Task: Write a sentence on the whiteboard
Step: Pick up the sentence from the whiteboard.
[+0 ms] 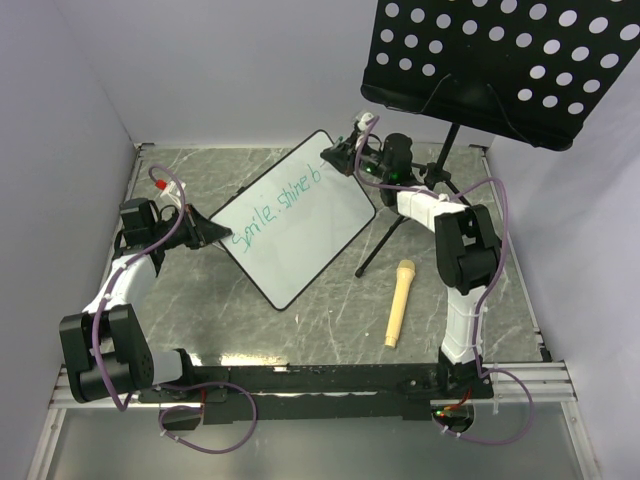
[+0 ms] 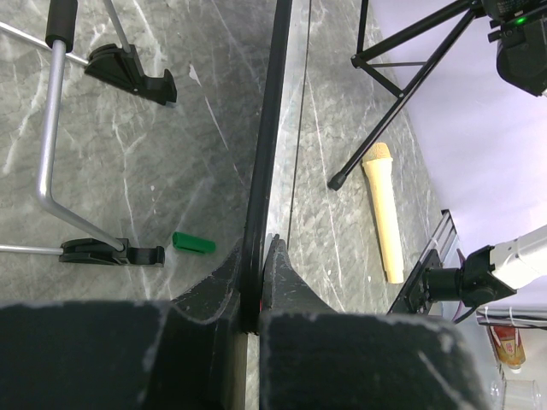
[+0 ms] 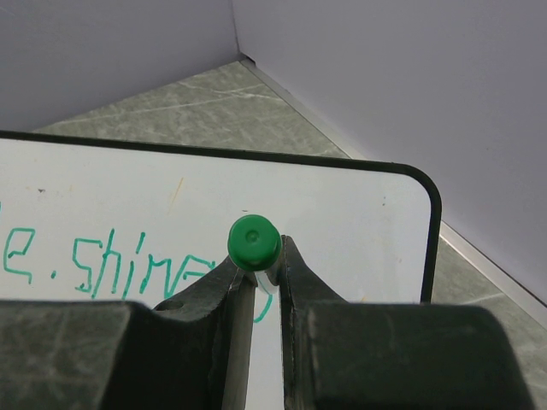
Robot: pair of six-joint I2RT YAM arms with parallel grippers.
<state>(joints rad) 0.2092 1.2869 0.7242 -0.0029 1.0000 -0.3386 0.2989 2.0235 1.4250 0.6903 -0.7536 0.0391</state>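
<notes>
Worktop (image 1: 330, 320): grey marbled slab.
Music stand (image 1: 500, 60): black perforated metal tray on thin tripod legs, at the far right corner, overhanging the right arm.
Whiteboard (image 1: 300, 240): glossy white rectangle with rounded corners and a thin black frame, propped up diagonally mid-worktop.
Sentence (image 1: 275, 208): teal handwriting, "Smile. shine b", along the board's long edge.
Left end effector (image 1: 215, 235): clamped on the board's frame.
Right end effector (image 1: 335, 155): closed on marker, at the board's far corner.
Microphone (image 1: 398, 300): pale wooden cylinder, right of centre.
Marker (image 3: 254, 241): round green end.
Cap (image 2: 193, 243): small, green, lying on the worktop.
</notes>
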